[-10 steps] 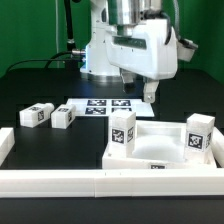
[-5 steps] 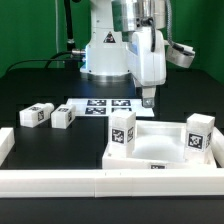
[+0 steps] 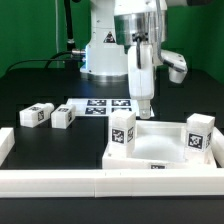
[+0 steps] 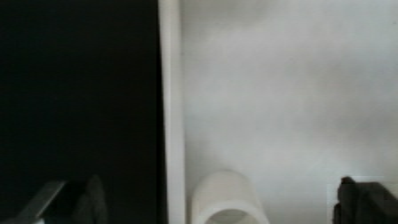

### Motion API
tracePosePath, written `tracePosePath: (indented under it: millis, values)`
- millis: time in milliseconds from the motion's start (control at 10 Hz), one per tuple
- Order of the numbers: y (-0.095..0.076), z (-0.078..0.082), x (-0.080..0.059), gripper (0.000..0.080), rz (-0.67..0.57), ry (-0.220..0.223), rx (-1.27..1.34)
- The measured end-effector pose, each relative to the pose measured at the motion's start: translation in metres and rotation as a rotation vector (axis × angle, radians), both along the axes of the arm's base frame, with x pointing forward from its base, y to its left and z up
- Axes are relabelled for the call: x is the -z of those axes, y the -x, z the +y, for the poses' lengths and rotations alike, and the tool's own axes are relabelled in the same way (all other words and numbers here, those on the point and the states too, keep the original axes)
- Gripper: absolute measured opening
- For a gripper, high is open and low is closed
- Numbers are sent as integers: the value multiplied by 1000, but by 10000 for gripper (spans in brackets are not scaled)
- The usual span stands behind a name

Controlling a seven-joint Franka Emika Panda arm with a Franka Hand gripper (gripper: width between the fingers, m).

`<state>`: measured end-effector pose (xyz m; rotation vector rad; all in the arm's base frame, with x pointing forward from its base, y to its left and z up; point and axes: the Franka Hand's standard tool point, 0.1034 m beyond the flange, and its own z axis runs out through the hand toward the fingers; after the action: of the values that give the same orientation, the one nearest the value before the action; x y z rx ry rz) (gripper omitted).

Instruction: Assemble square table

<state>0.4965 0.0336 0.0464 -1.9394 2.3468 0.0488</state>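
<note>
The white square table panel (image 3: 156, 151) lies at the front of the exterior view's right. Two white tag-marked legs stand upright on it, one at its left corner (image 3: 123, 133) and one at its right (image 3: 198, 135). Two more legs (image 3: 38, 114) (image 3: 63, 117) lie loose at the left. My gripper (image 3: 143, 112) hangs fingers-down just above the panel's far edge, open and empty. In the wrist view the gripper (image 4: 210, 205) has wide-apart fingers (image 4: 365, 198). Between them are the panel's edge (image 4: 171, 100) and a rounded white post end (image 4: 226, 198), which neither finger touches.
The marker board (image 3: 100, 105) lies flat behind the panel, under the arm's base side. Long white border rails run along the front (image 3: 90, 183) and the left (image 3: 5, 143). The table top (image 3: 40, 85) is black.
The gripper has turned about its vertical axis and come down slightly, now edge-on above the panel's far edge. Legs and panel have not moved.
</note>
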Motion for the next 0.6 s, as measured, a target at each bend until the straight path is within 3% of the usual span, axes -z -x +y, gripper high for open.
tracePosePath:
  millis: [200,600]
  values:
    - [10,-2,21,648,36,18,-6]
    - [14,-3,39,648,63,32,-12]
